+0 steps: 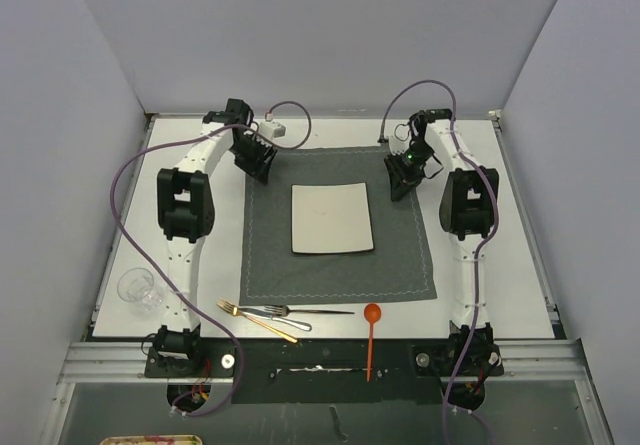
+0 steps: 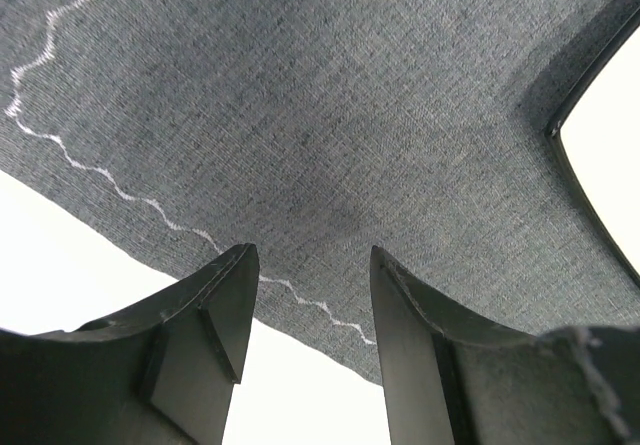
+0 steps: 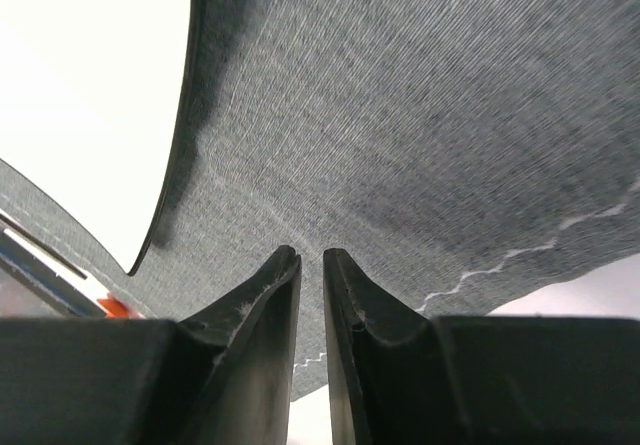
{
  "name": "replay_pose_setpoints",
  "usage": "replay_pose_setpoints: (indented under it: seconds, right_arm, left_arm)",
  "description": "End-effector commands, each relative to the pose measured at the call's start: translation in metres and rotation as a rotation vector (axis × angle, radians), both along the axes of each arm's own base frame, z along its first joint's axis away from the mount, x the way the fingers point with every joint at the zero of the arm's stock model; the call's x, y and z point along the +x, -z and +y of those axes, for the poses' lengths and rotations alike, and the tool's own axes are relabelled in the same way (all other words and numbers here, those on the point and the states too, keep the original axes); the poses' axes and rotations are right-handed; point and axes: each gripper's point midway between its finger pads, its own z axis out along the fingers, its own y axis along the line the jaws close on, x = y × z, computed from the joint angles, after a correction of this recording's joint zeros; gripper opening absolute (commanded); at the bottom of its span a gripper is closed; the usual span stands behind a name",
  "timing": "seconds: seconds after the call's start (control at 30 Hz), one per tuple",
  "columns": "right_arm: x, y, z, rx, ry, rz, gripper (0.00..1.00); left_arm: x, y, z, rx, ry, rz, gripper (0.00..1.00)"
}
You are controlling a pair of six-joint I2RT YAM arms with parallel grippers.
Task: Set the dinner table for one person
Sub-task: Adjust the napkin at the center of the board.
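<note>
The white dinner table [image 1: 500,265] carries a dark grey placemat [image 1: 340,260] with a square off-white plate [image 1: 332,218] in its middle. My left gripper [image 1: 256,157] hovers over the mat's far left corner; in its wrist view the left gripper [image 2: 312,252] is open and holds nothing, above the stitched mat edge [image 2: 330,115] and the bare table [image 2: 70,265]. My right gripper [image 1: 404,177] hangs over the mat just right of the plate. Seen from its own wrist, the right gripper [image 3: 311,254] has its fingers nearly together, with nothing in the thin slit, and the plate [image 3: 90,95] lies to the left.
At the near edge lie a gold fork [image 1: 255,320], silver cutlery [image 1: 300,312] and an orange spoon [image 1: 372,313] whose handle overhangs the table edge. A clear glass [image 1: 136,287] stands near left. A small white box [image 1: 275,123] with a cable sits on my left gripper.
</note>
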Motion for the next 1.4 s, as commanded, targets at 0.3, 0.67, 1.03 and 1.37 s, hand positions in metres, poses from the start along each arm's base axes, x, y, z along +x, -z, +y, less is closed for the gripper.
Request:
replay_pose_setpoints:
  seconds: [0.3,0.67,1.03,1.37]
  right_arm:
    - [0.047,0.003,0.021,0.035,-0.060,-0.162,0.16]
    - [0.059,0.022,0.016,-0.070,-0.066,-0.196,0.10]
    - [0.053,0.039,-0.007,-0.205,-0.050,-0.165,0.10]
    - [0.051,0.038,-0.016,-0.240,-0.033,-0.175,0.10]
  left_arm:
    - [0.026,-0.007,-0.028,0.032,0.071,-0.147,0.47]
    - [0.026,0.014,-0.021,0.092,0.071,-0.097,0.47]
    - [0.035,0.034,-0.005,0.174,0.087,-0.108,0.47]
    - [0.048,0.021,0.001,0.177,0.093,-0.173,0.47]
